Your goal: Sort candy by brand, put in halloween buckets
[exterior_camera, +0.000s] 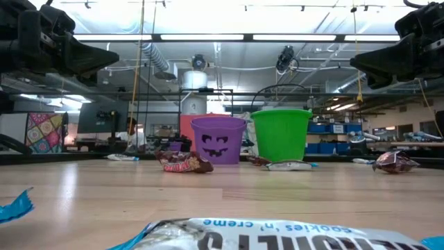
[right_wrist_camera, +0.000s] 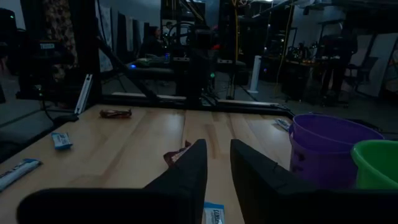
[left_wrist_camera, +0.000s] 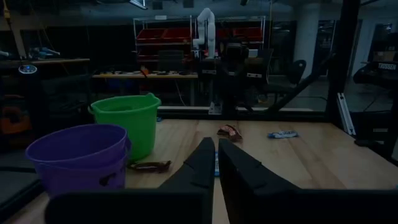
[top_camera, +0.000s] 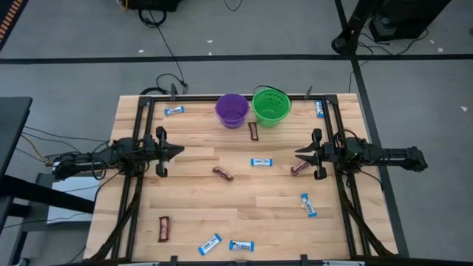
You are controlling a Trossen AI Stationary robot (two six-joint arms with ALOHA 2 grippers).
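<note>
worktop (top_camera: 192, 199): pale wood planks with a dark frame along its edges; both arms reach in over it from opposite sides.
purple bucket (top_camera: 231, 110): upright at the far edge, ahead and to the right of the left gripper, touching or just beside the green one.
green bucket (top_camera: 271, 106): upright at the far edge, ahead and to the left of the right gripper, its wire handle lying across the mouth.
left gripper (top_camera: 177, 152): hangs above the boards at the left side, fingers nearly together, holding nothing.
right gripper (top_camera: 300, 154): hangs above the boards at the right side, fingers a little apart, nothing between them.
maroon candy (top_camera: 299, 169): just beside and below the right gripper's tip; others (top_camera: 253, 131) lie by the buckets, mid-table (top_camera: 222, 174) and at the near left (top_camera: 163, 228).
blue-and-white candy (top_camera: 260, 162): between the two grippers, nearer the right one; more lie at the far corners and along the near edge.
</note>
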